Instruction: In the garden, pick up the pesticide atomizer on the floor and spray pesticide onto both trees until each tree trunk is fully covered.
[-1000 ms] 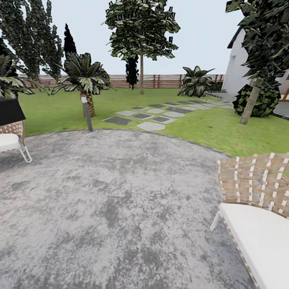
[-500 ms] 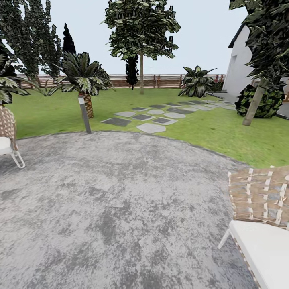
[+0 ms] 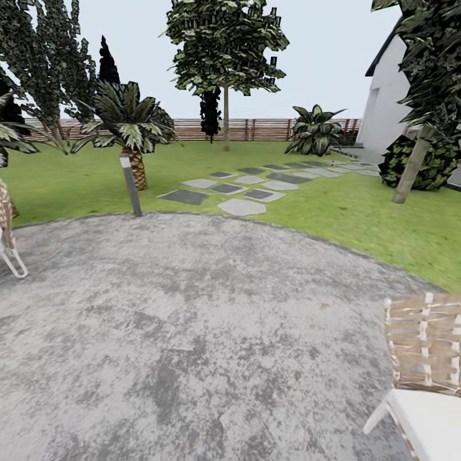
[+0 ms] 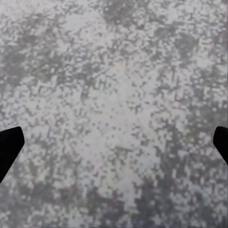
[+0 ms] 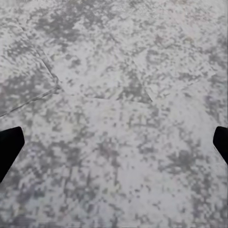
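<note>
The pesticide atomizer is out of view. In the head view the garden lawn (image 3: 320, 211) lies beyond a round grey patio (image 3: 192, 320). A tall tree with a bare straight trunk (image 3: 225, 118) stands far off by the wooden fence (image 3: 256, 129). Another tree's grey-brown trunk (image 3: 410, 171) leans at the right near the white house (image 3: 387, 109). No white specks show on either trunk. My left gripper (image 4: 114, 142) is open over the grey paving, its black fingertips (image 4: 9, 147) far apart. My right gripper (image 5: 114, 142) is open too, over the same paving.
A woven chair with a white cushion (image 3: 426, 378) stands at the near right, and another chair's leg (image 3: 9, 253) at the left edge. A short lamp post (image 3: 130, 184) and a small palm (image 3: 133, 128) stand at the patio's far rim. Stepping stones (image 3: 243, 189) cross the lawn.
The whole head view has shifted: the camera has moved forward, so both chairs have slid toward the picture's edges and the lawn looks closer. Nothing in the garden itself has moved.
</note>
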